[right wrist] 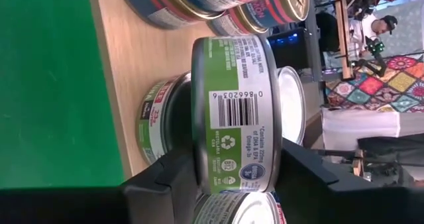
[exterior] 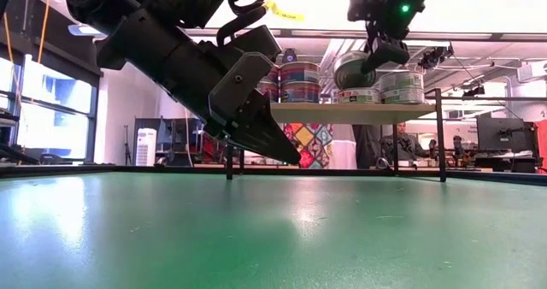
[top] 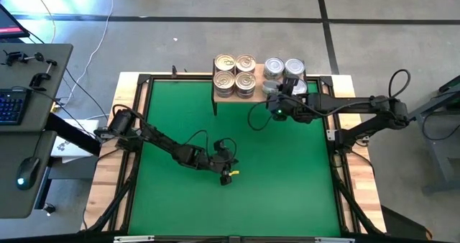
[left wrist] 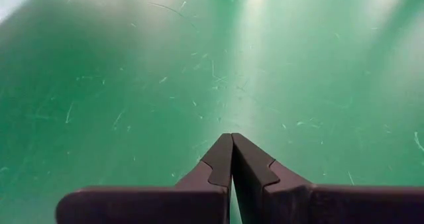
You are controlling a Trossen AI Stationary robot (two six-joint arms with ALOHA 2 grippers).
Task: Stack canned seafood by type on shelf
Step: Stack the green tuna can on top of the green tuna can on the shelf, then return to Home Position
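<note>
A: High view?
B: Left claw (top: 227,177) shut, empty, over the green mat (top: 287,178) on the worktop. Right claw (top: 274,93) at the shelf (top: 253,94), beside the silver tins (top: 284,69); golden tins (top: 235,74) stacked left.
A: Right wrist view?
B: Its fingers (right wrist: 165,177) grip a green-labelled tin (right wrist: 235,114) above the stack.

Both arms are dark, almost black, made of long thin parts joined by round joints. Thin black cables loop along them. The left tool (top: 226,177) has a small yellow mark near its tip and two dark flat fingers (left wrist: 218,164) that end in points. The right tool (top: 275,99) has wide black fingers (right wrist: 165,177) and a small green light on its wrist.
</note>
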